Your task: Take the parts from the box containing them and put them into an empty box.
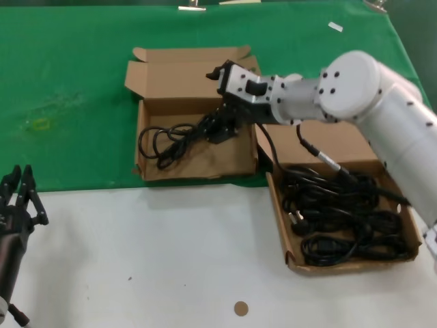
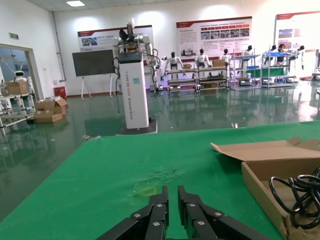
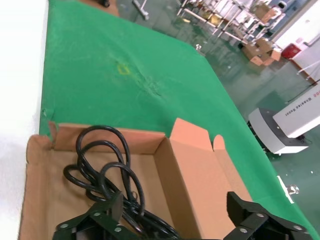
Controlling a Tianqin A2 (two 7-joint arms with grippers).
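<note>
Several coiled black power cords lie in the long cardboard box at the right. One more cord rests inside the wider, shallow box at the back left, its lid folded back. My right gripper hangs open just above that cord's near end, inside this box. In the right wrist view the cord loops under the spread fingers of the right gripper, beside the box wall. My left gripper is parked at the table's front left, shut and holding nothing; in its own wrist view the left gripper points over the green cloth.
The boxes sit where green cloth meets the white tabletop. A small brown disc lies near the front edge. My own black cable crosses above the right box. A white tag lies at the far right.
</note>
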